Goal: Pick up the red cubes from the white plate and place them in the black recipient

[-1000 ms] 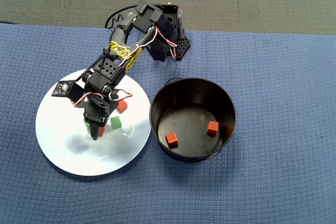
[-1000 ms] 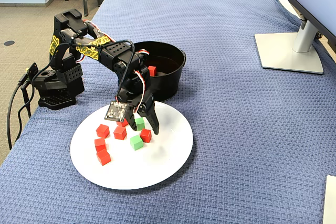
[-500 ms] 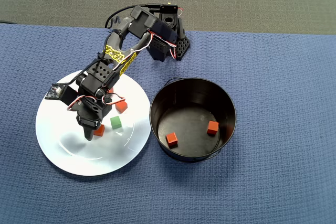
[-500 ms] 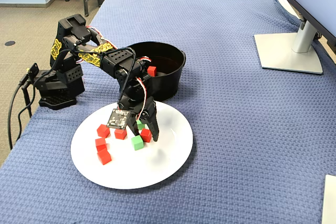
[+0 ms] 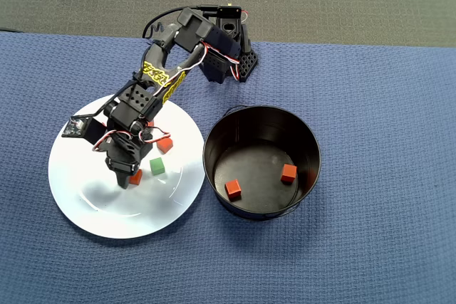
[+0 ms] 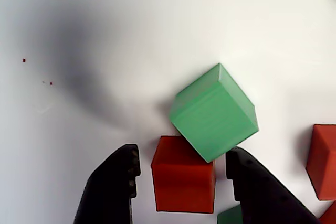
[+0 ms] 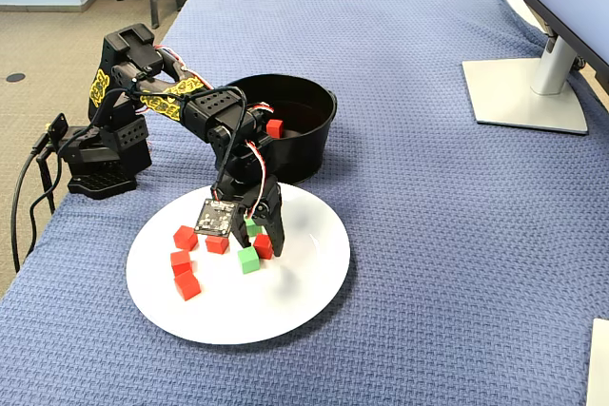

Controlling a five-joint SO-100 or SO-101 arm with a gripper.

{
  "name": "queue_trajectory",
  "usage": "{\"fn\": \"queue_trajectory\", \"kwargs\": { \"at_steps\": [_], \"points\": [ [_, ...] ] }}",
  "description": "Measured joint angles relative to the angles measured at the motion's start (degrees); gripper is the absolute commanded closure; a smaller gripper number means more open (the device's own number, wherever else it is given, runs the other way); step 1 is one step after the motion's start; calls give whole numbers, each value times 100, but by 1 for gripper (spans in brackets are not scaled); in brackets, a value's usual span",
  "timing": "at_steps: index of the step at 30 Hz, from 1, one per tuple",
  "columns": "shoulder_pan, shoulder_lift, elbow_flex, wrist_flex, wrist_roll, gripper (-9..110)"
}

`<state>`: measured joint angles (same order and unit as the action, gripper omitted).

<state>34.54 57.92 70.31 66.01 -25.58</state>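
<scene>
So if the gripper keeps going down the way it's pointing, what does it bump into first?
Probably the white plate: the gripper already straddles a red cube, with a green cube touching it.

You're over the white plate (image 7: 285, 316), glossy and smooth, catching soft shadows like glazed ceramic. On it, the red cube (image 6: 184, 174) between your gripper (image 6: 181, 169) fingers looks matte, and the green cube (image 6: 214, 112) touching it shows faint fine ridges. Those fingers (image 6: 113, 182) read as dull black plastic. Beside the plate, the black recipient (image 5: 261, 161) has a satin sheen, and the blue cloth (image 7: 428, 235) under the plate is coarse, waffle-woven.
</scene>
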Motion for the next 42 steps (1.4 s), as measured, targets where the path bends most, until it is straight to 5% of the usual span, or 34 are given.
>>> {"fn": "queue_trajectory", "kwargs": {
  "at_steps": [20, 29, 42],
  "points": [
    [0, 26, 105, -62, -44, 102],
    [-70, 1424, 229, 281, 369, 102],
    [-2268, 3999, 1266, 993, 1283, 102]
  ]
}}
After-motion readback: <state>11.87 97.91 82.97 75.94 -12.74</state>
